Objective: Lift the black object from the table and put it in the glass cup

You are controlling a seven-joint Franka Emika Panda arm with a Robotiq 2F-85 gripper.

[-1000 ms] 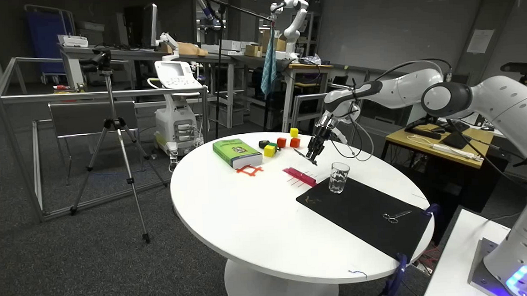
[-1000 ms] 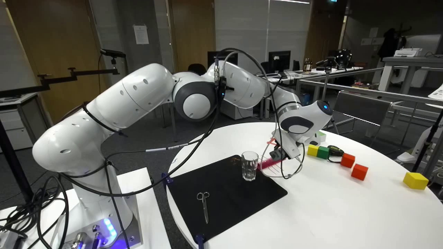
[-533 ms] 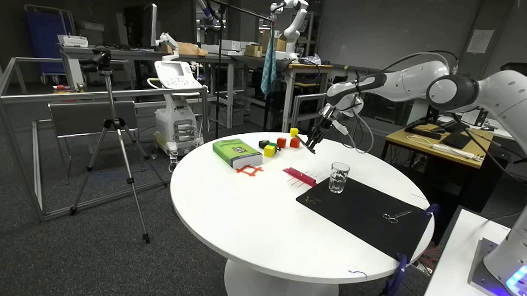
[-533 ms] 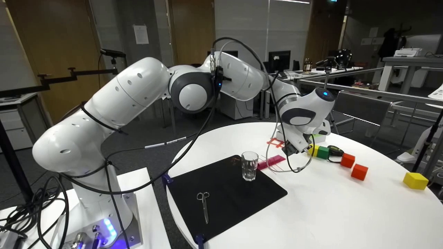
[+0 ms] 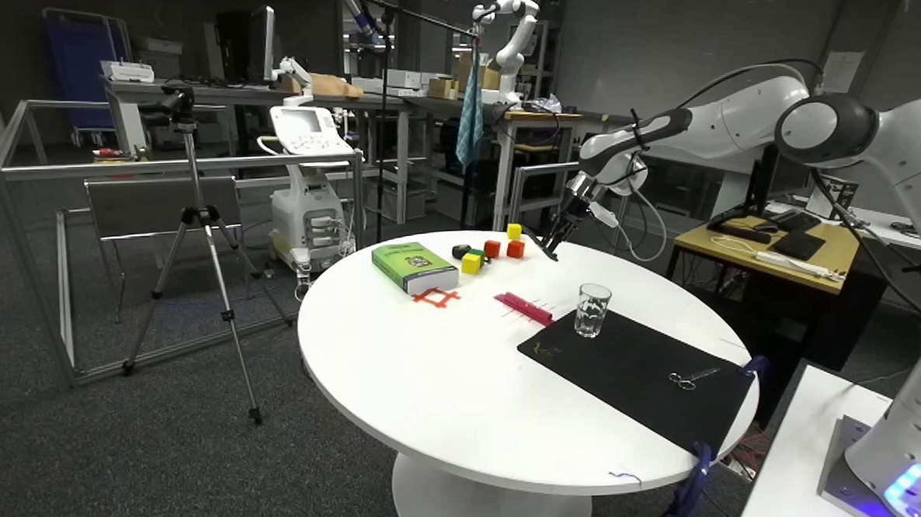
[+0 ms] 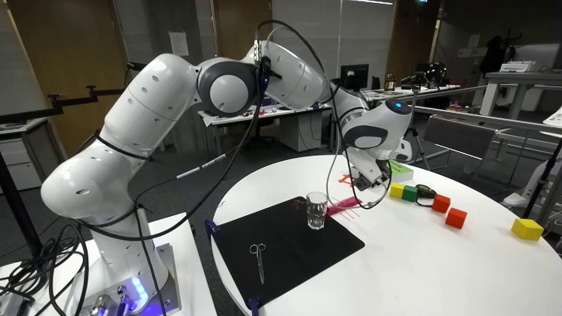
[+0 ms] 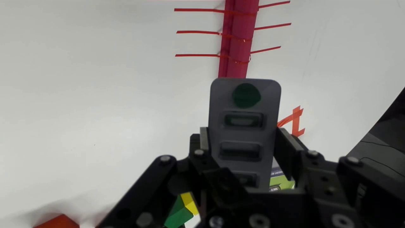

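The glass cup (image 5: 592, 310) stands upright on the black mat in both exterior views (image 6: 316, 210); it is out of the wrist view. The black object (image 5: 533, 238) is a slim dark stick seen edge-on in an exterior view. In the wrist view the black object (image 7: 245, 95) shows a broad dark grey face with slots and a green dot. My gripper (image 7: 241, 133) is shut on its two sides. The gripper (image 5: 552, 247) holds it above the white table (image 5: 450, 383), beyond the cup. My wrist hides the object in an exterior view.
The black mat (image 6: 281, 245) bears scissors (image 6: 259, 262). A pink bar (image 7: 237, 38) is taped down near the cup. A green book (image 5: 414, 267), a yellow cube (image 5: 471, 263), red cubes (image 6: 441, 203) and a tape measure (image 6: 425, 191) stand on the table. Blue clamps (image 5: 692, 481) grip its edge.
My gripper has risen with the black object still in it. The arm's elbow has gone up and drawn back. The cup and the other things on the table have not moved.
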